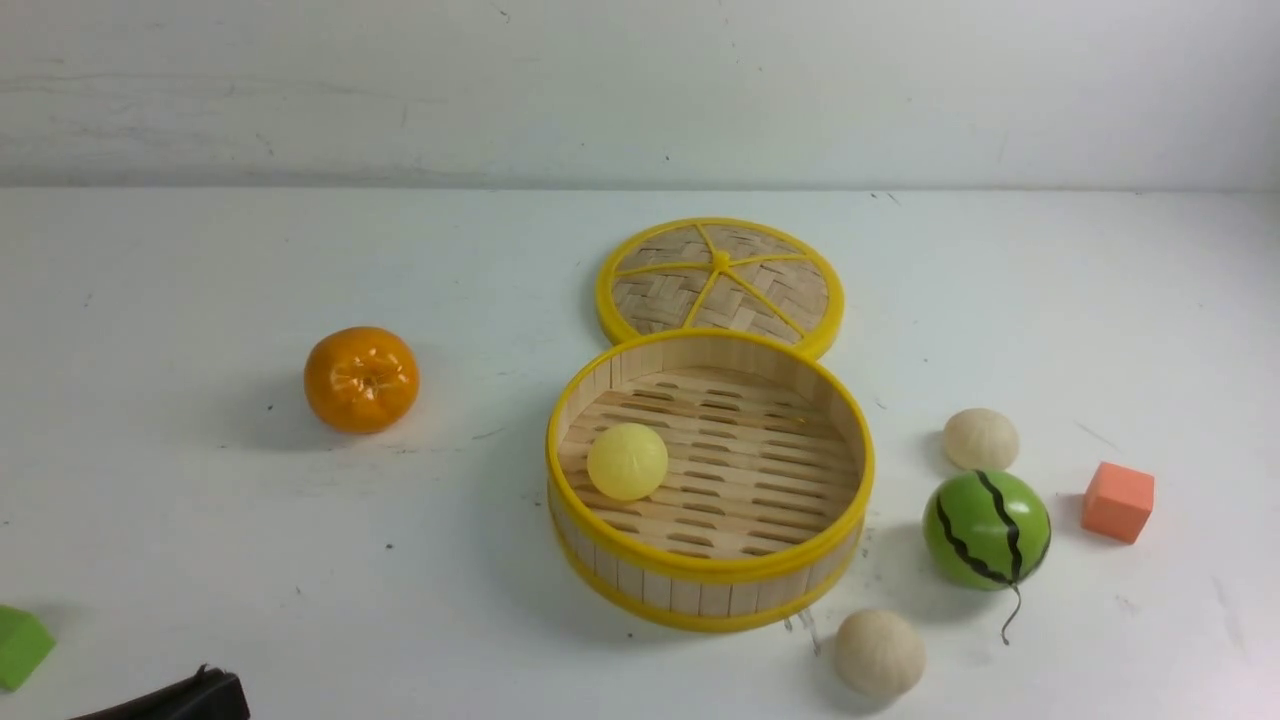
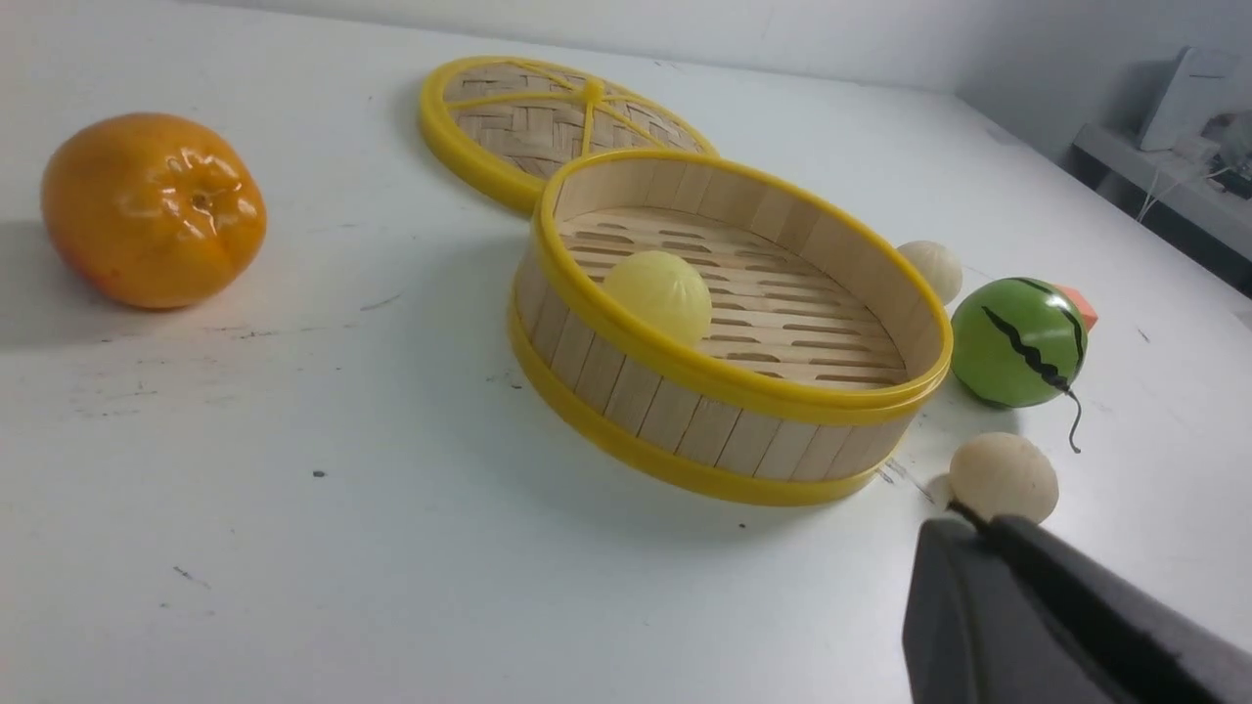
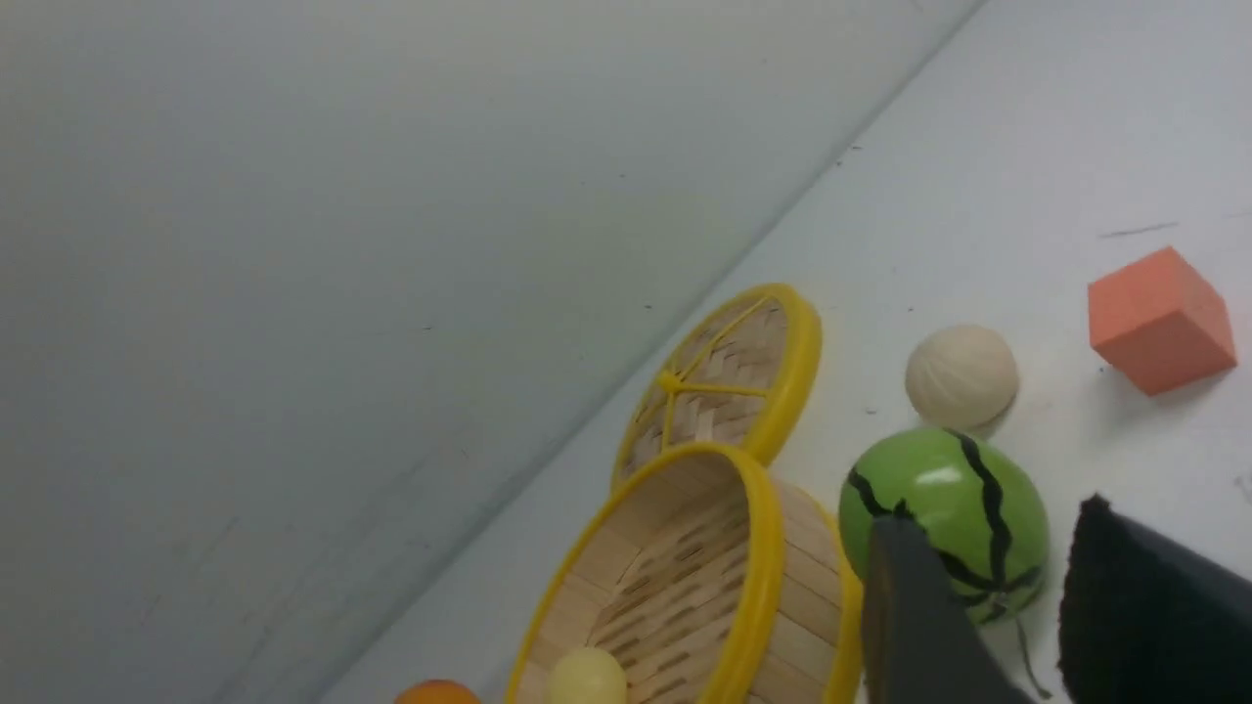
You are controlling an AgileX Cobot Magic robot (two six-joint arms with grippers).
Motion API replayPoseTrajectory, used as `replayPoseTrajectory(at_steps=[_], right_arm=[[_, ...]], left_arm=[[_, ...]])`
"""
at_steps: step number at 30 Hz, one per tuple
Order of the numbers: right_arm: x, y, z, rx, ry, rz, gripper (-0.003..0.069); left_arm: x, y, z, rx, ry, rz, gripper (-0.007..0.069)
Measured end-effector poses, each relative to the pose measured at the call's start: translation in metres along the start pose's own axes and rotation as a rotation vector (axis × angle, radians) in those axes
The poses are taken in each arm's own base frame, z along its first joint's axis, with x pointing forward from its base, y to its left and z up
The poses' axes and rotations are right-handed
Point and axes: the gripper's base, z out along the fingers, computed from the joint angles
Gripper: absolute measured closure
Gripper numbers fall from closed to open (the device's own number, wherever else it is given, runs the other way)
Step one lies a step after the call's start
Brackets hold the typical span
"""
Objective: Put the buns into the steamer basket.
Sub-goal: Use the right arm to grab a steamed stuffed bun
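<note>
The steamer basket (image 1: pixel 712 572) stands mid-table with the pale yellow bun (image 1: pixel 627 461) on its slatted floor, near the left wall. Two cream-white buns lie on the table outside it: one (image 1: pixel 981 439) to its right, behind the watermelon ball, the other (image 1: pixel 879 653) at its front right. My left gripper (image 2: pixel 963 513) is shut and empty; its tip (image 1: pixel 190 697) shows low at the front left, far from the basket. My right gripper (image 3: pixel 996 513) is open with nothing between its fingers, and the watermelon ball shows through the gap. It is out of the front view.
The woven yellow-rimmed lid (image 1: pixel 720 280) lies flat behind the basket. A tangerine (image 1: pixel 361 379) sits to the left, and a green striped watermelon ball (image 1: pixel 987 530) and an orange cube (image 1: pixel 1118 502) to the right. A green block (image 1: pixel 20 645) lies at the front left edge.
</note>
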Motion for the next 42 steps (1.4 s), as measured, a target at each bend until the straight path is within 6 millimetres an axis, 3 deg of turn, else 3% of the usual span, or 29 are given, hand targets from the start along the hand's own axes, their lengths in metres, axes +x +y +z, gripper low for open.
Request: replayPoseTrajectory(at_steps=[2,3,4,5,6,7,8,12,14,17,18,22,25,29,35,42], right_arm=[[-0.006,0.018,0.001,0.008,0.121,-0.075,0.0452],[-0.016,0.04,0.007,0.032,0.275,-0.194,0.0474],[-0.015,0.042,0.007,0.039,0.317,-0.207,0.0477],[-0.025,0.057,0.021,0.079,0.494,-0.316,0.0496],[-0.025,0.058,0.022,0.086,0.529,-0.325,0.0498],[-0.031,0.064,0.039,0.132,0.671,-0.391,0.0512],[-0.033,0.064,0.044,0.147,0.693,-0.398,0.0514],[-0.041,0.058,0.105,0.271,0.923,-0.411,0.0546],[-0.038,0.054,0.125,0.293,0.99,-0.396,0.0561],[-0.022,0.06,0.16,0.265,1.099,-0.423,0.0595],[-0.021,0.063,0.16,0.257,1.099,-0.429,0.0595],[0.016,0.079,0.186,0.211,1.193,-0.525,0.0606],[0.034,0.083,0.197,0.229,1.218,-0.588,0.0587],[0.061,0.083,0.213,0.273,1.245,-0.653,0.0494],[0.08,0.072,0.235,0.305,1.259,-0.662,0.0368],[0.094,0.059,0.253,0.322,1.251,-0.691,0.038]], left_arm=[[0.0,0.0,0.0,0.0,0.0,0.0,0.0638],[0.0,0.0,0.0,0.0,0.0,0.0,0.0638],[0.0,0.0,0.0,0.0,0.0,0.0,0.0638],[0.0,0.0,0.0,0.0,0.0,0.0,0.0638],[0.0,0.0,0.0,0.0,0.0,0.0,0.0638],[0.0,0.0,0.0,0.0,0.0,0.0,0.0638],[0.0,0.0,0.0,0.0,0.0,0.0,0.0638],[0.0,0.0,0.0,0.0,0.0,0.0,0.0638],[0.0,0.0,0.0,0.0,0.0,0.0,0.0638],[0.0,0.0,0.0,0.0,0.0,0.0,0.0638],[0.0,0.0,0.0,0.0,0.0,0.0,0.0638],[0.0,0.0,0.0,0.0,0.0,0.0,0.0638],[0.0,0.0,0.0,0.0,0.0,0.0,0.0638],[0.0,0.0,0.0,0.0,0.0,0.0,0.0635],[0.0,0.0,0.0,0.0,0.0,0.0,0.0635],[0.0,0.0,0.0,0.0,0.0,0.0,0.0635]])
